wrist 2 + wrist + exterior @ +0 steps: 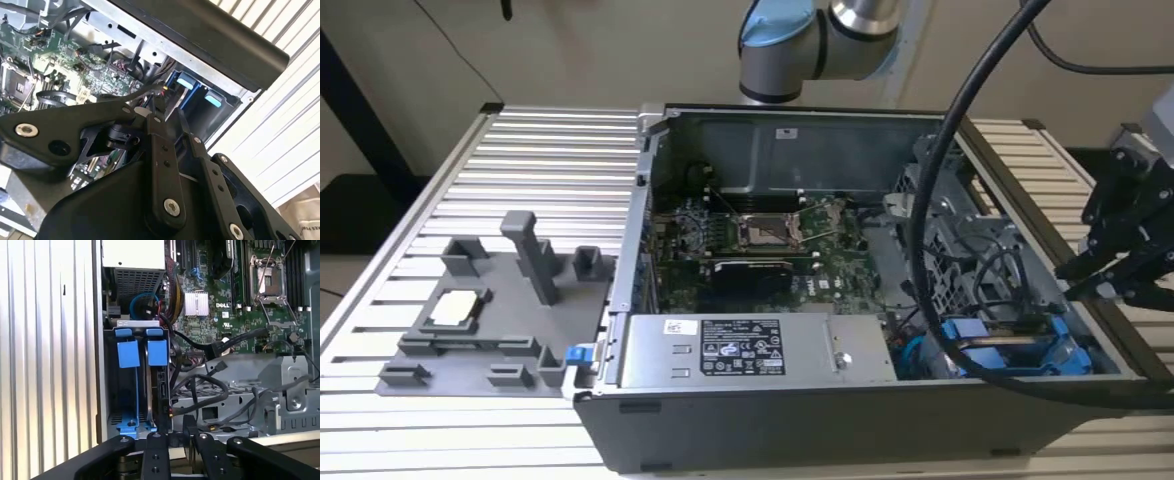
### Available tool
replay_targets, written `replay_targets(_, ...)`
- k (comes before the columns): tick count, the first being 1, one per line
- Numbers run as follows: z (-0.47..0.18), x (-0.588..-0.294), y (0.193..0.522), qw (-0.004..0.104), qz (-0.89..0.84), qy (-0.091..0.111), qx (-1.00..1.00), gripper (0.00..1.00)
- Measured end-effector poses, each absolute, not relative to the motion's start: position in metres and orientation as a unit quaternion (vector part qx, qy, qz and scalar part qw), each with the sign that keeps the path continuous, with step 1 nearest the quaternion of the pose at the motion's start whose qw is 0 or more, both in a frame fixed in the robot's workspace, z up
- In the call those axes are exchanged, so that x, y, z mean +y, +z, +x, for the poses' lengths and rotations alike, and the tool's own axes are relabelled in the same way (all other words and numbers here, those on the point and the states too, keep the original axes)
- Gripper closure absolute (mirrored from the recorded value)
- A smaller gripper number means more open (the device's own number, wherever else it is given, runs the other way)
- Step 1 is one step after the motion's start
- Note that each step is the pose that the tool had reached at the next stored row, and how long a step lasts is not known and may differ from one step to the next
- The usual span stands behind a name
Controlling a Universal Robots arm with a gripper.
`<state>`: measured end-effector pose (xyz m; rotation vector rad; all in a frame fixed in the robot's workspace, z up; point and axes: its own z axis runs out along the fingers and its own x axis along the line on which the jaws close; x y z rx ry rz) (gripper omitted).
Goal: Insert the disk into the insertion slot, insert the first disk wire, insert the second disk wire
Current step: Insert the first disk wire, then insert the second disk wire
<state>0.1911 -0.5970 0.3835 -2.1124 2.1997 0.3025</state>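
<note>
Starting nearest the wrist cameras, the gripper [175, 424] hangs just over the corner of the open computer case [854, 420] where the drive bays sit; it is partly open, but whether it is pinching anything cannot be told. Directly beyond it in the first wrist view, the disk [157, 353] stands on edge in the insertion slot [132, 323]. Its blue tab is level with that of a second blue carrier [127, 355] just beside it, on the side away from the motherboard [235, 300]. Loose black wires [202, 382] loop beside the disk's dark edge and lie across the grey drive cage [282, 385], crowding the space between the gripper and the board. Farther on, the power supply [133, 262] with its mesh face stands past the two blue tabs. The second wrist view looks along the gripper's black links and shows the case's dark outer panel [215, 40] running close by both tabs, with the slatted table [295, 130] beyond it. The exterior view adds a thick black cable [947, 180] hanging across the front of the drive cage and hiding part of it. It also shows a grey parts tray [480, 310] on the table at the exterior view's left, right beside the case, and the arm's joint [807, 40] beyond the case.
</note>
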Motion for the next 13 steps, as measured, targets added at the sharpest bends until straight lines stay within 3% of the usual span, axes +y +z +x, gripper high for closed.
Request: replay_targets(13, 0.191, -0.595, 0.397, 0.037, -0.689, 0.097, 0.717, 0.73)
